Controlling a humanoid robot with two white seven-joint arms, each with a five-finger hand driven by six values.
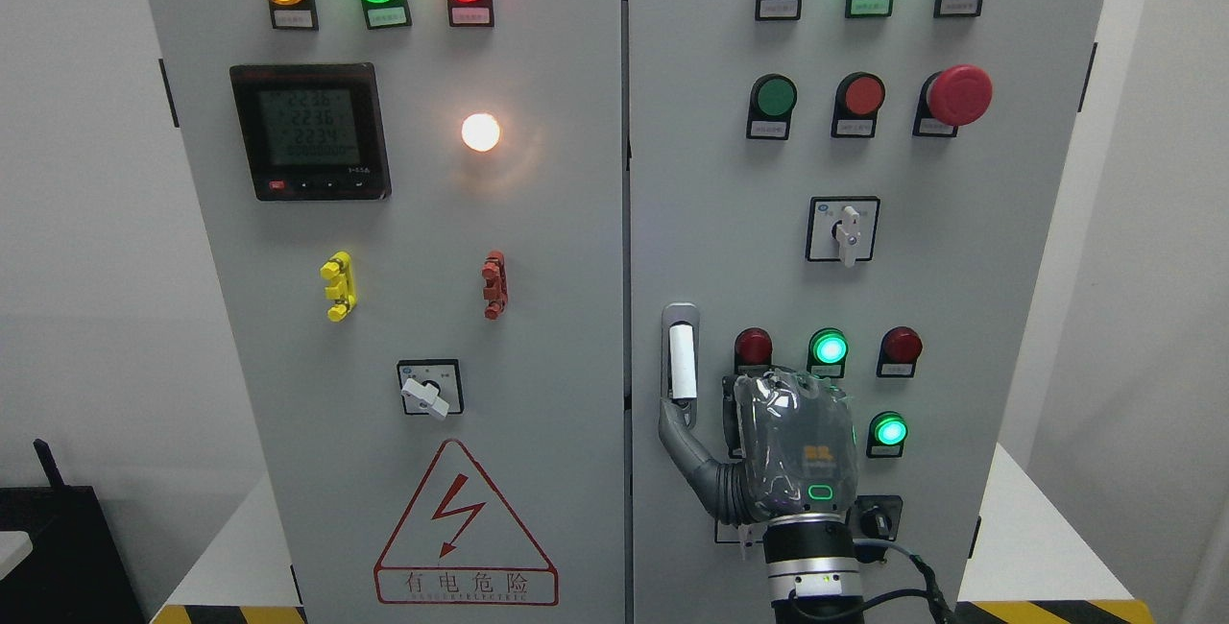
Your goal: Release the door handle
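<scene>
The door handle (pixel 681 360) is a grey vertical lever with a white grip, set at the left edge of the cabinet's right door (pixel 960 317). My right hand (pixel 759 432), wrapped in clear plastic, comes up from the bottom edge just right of the handle, its back towards me. Its thumb (pixel 684 437) stretches up and left, and the tip touches the handle's lower end. Nothing is wrapped around the grip and the hand holds nothing. The other fingertips are hidden behind the hand's back. My left arm does not show.
Lit and unlit indicator lamps (pixel 829 348) and buttons surround the hand. A rotary switch (pixel 843 230) and a red emergency button (pixel 958 94) sit higher up. The left door (pixel 557 317) carries a meter (pixel 310 131), a switch (pixel 428 392) and a warning triangle (pixel 465 528).
</scene>
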